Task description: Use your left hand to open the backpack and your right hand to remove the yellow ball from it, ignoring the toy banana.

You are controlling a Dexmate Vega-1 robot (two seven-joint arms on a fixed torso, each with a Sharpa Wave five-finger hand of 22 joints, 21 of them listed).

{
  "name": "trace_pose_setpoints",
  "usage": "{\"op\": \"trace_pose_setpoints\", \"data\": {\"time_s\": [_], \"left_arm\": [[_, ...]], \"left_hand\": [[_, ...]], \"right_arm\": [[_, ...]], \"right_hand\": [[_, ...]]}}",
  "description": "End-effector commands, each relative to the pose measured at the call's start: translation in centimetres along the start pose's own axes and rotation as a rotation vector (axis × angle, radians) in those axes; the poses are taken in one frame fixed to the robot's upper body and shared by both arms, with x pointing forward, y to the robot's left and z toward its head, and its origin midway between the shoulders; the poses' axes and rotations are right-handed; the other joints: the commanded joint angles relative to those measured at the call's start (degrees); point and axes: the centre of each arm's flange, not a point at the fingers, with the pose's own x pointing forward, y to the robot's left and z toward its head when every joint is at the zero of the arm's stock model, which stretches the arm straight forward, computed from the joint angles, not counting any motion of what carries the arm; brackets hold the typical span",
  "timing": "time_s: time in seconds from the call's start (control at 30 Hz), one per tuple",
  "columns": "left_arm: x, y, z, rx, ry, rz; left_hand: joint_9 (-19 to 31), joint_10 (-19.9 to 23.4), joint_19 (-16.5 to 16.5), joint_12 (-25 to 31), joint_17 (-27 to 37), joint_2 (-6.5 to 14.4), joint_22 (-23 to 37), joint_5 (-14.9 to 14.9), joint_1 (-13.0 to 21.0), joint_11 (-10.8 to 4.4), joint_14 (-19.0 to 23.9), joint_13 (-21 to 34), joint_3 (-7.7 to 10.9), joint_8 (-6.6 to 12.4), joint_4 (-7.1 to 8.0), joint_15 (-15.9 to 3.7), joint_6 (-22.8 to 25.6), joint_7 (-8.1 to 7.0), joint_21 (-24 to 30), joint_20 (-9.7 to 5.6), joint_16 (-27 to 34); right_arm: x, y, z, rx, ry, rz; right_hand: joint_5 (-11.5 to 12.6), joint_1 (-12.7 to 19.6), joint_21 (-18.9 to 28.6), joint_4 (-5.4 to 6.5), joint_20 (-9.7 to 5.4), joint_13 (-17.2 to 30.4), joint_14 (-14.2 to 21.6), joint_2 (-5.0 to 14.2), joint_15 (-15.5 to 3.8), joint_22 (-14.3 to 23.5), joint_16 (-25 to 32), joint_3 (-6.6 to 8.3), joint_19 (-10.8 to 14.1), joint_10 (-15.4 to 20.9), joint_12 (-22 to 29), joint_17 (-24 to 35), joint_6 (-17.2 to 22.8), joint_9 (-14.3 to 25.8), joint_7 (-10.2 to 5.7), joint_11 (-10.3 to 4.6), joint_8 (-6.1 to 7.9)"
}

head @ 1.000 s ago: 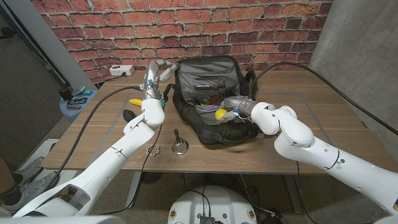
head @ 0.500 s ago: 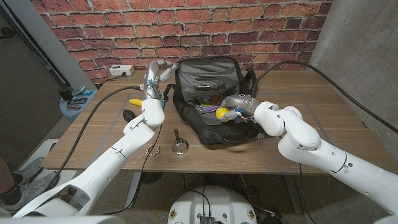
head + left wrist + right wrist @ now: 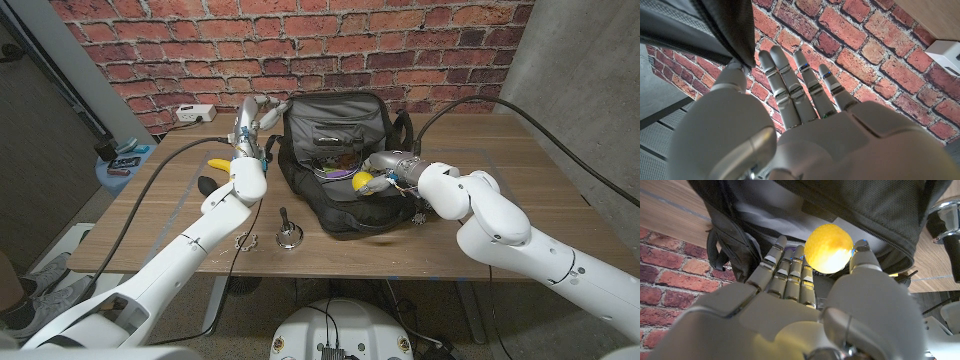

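The right hand point(image 3: 380, 178) has the small round yellow ball point(image 3: 362, 183) pinched between its thumb and fingers point(image 3: 790, 270), just over the open mouth of the black fabric backpack point(image 3: 340, 215), with the ball not yet clear of the bag. From the right wrist view the ball point(image 3: 829, 248) sits at the fingertips rather than deep in the palm, so I would judge the hold to be a light one; its surface looks faintly dimpled and matte, which suggests foam or soft rubber, light and a little springy, unlikely to break but apt to pop out if squeezed off centre. Taking it across its widest part, as the hand does now, seems the safest place. The left hand point(image 3: 253, 118) is up at the far side of the bag, its thumb against the edge of the raised flap point(image 3: 725, 30) and its other fingers stretched straight beside it; it appears to hold the flap open by thumb pressure, though I cannot tell how firm that is. The backpack itself looks soft and floppy, so the flap would likely sag if let go. Beyond the left hand's forearm lies the yellow toy banana point(image 3: 217, 163) on the wooden table point(image 3: 520, 190). No brand, label or writing can be read anywhere.
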Motion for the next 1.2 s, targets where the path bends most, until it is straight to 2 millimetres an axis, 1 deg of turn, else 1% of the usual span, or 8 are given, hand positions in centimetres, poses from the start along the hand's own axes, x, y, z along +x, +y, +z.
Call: {"op": "trace_pose_setpoints", "data": {"time_s": [0.03, 0.27, 0.77, 1.2], "left_arm": [[0.4, -0.7, 0.2, -0.001, 0.000, -0.004], [0.7, -1.0, 0.3, -0.002, -0.003, -0.007], [0.8, -1.1, 0.4, -0.001, -0.002, 0.002], [0.7, -1.1, 0.4, 0.001, 0.000, 0.007]], "left_hand": [[0.08, 0.39, -0.37, -0.20, 0.21, 6.65, 0.15, 0.27, 7.02, 0.04, -0.03, 0.23, -0.08, -0.23, 0.00, 0.04, 0.16, -0.18, 0.14, 0.16, 0.00], [0.09, 0.35, -0.41, -0.35, 0.23, 6.63, 0.15, 0.27, 7.03, 0.08, -0.05, 0.28, -0.12, -0.29, 0.00, 0.06, 0.16, -0.20, 0.15, 0.18, -0.02], [0.11, 0.62, -0.46, -0.55, 0.25, 6.62, 0.13, 0.28, 6.98, 0.00, -0.02, 0.38, -0.19, -0.40, 0.04, 0.02, 0.24, -0.10, 0.19, 0.18, -0.09], [0.12, 0.65, -0.47, -0.81, 0.25, 6.62, 0.13, 0.30, 7.04, 0.08, 0.02, 0.54, -0.20, -0.49, 0.02, 0.11, 0.35, -0.10, 0.24, 0.16, -0.19]], "right_arm": [[-1.7, -0.7, -0.8, 0.037, 0.016, -0.013], [-2.5, -1.1, -1.2, 0.047, 0.027, -0.031], [-3.7, -1.9, -1.8, 0.067, 0.037, -0.047], [-4.6, -2.8, -3.2, 0.089, 0.074, -0.069]], "right_hand": [[-0.09, 0.58, 0.31, 0.12, -0.19, 0.33, 0.45, -0.02, 0.07, 0.25, 0.29, -0.18, 0.29, -0.02, 0.45, 0.40, 0.32, 0.35, 0.02, 0.26, -0.04], [-0.11, 0.78, 0.31, 0.05, -0.23, 0.54, 0.56, 0.03, -0.12, 0.25, 0.39, -0.21, 0.34, 0.04, 0.66, 0.59, 0.55, 0.35, -0.06, 0.13, -0.08], [-0.14, 1.17, 0.31, -0.07, -0.32, 0.93, 0.85, 0.07, -0.30, 0.26, 0.61, -0.30, 0.48, 0.44, 1.16, 0.96, 1.11, 0.37, -0.22, 0.11, -0.09], [-0.19, 1.40, 0.30, -0.09, -0.34, 1.26, 0.99, 0.13, -0.45, 0.26, 0.76, -0.40, 0.55, 0.55, 1.50, 1.29, 1.56, 0.38, -0.29, -0.06, -0.13]]}}
